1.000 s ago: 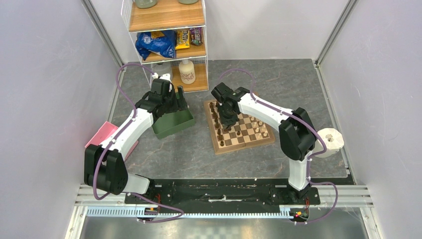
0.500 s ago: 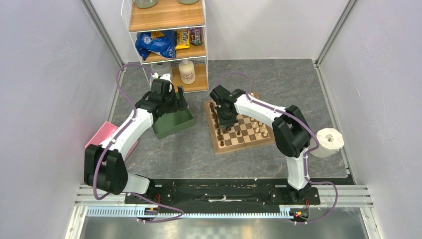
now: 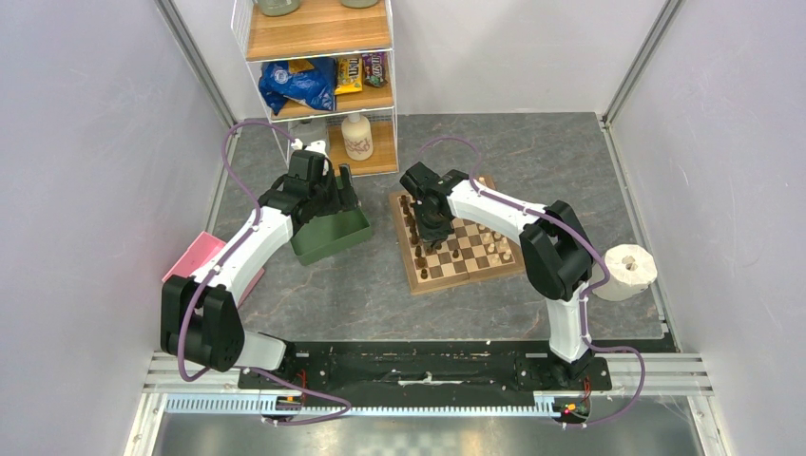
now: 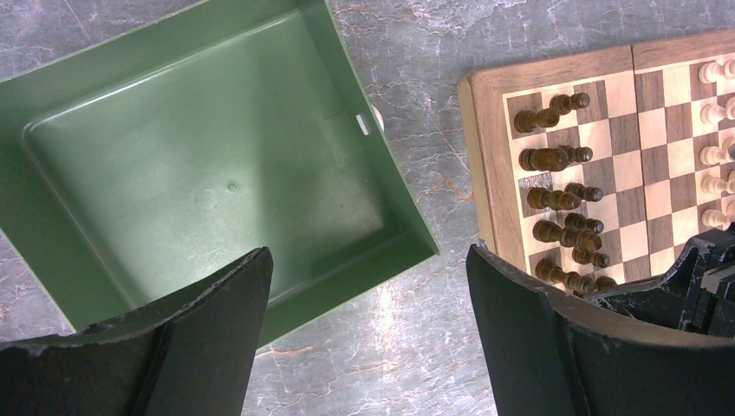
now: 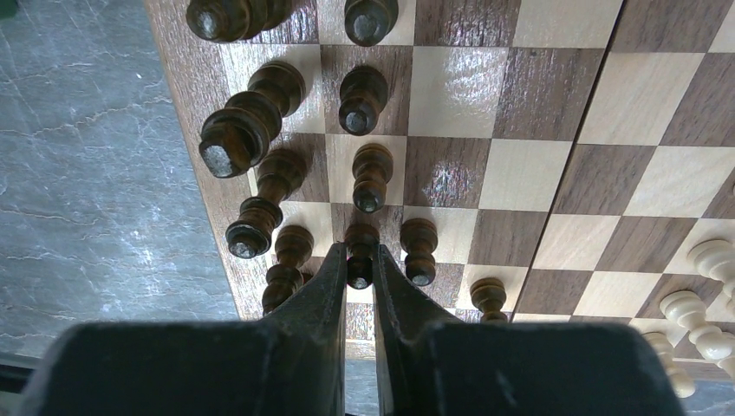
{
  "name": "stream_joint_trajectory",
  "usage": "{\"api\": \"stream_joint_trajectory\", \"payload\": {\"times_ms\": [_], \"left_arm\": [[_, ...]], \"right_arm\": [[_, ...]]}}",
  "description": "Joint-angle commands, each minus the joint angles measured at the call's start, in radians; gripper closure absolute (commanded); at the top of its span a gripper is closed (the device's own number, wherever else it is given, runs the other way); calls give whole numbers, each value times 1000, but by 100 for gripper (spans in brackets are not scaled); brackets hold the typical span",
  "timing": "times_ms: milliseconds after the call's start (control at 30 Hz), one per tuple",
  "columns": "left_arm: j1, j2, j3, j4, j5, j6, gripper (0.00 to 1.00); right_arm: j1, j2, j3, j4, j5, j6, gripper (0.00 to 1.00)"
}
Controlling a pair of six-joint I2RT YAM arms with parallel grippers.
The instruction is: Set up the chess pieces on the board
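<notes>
My right elbow (image 3: 556, 256) swung left; right claw (image 5: 360, 260) grips a dark brown wooden chess piece (image 5: 360, 236), lower centre; left claw (image 4: 366, 260) wide.

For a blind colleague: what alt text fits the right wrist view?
The right gripper pinches a small dark brown wooden pawn near the left side of the checkered wooden chessboard. More dark brown pieces line that edge; pale cream pieces show at lower right.

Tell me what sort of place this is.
Probably a robot lab test cell: aluminium framing and blank walls enclose a grey table, the left arm and right arm are bolted at its near edge, and a shelf holds snacks.
</notes>
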Motion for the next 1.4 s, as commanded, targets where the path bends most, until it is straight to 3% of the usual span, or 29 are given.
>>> {"api": "stream_joint_trajectory", "payload": {"times_ms": [0,933,1367], "left_arm": [[5,-7,17,33,10,-18,11],[4,-14,11,34,15,-19,11],[5,-14,9,36,13,-20,11]], "right_arm": [[-3,6,-4,11,48,6,83],[-3,-8,5,10,29,3,82],[-3,-39,36,9,4,-10,70]]}}
